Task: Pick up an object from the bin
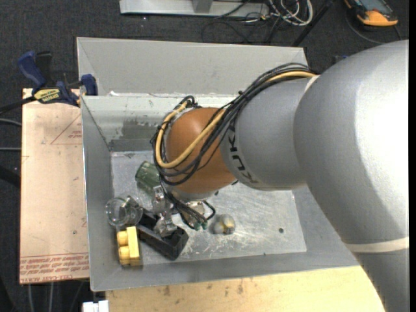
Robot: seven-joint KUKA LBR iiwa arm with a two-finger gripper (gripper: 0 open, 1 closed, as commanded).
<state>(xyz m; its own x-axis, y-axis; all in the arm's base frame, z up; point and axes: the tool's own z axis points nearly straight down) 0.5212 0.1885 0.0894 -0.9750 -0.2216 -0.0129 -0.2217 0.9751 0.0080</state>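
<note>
The black bar-shaped piece is lying on the floor of the bin, close to the bin's lower-left corner as the camera view has it, one end touching a yellow toy brick. The hand is hanging just above the bar's upper end, under the arm's orange cover. From where I am looking I cannot tell whether the hand is apart or together, and nothing is showing in its grip.

To my eye the bar is the likeliest pick, since it is sitting right beneath the hand. Doing this well is going to mean coming down across the bar's narrow width rather than along its length, and keeping to the end away from the brick so the brick is not getting pinched too. A clear rounded glass-like thing is sitting just beside the hand toward the bin's left wall, and a green lump is lying near, toward the back wall; either could be getting nudged. A small pale ball is resting well clear, toward the middle of the bin's front edge.
</note>
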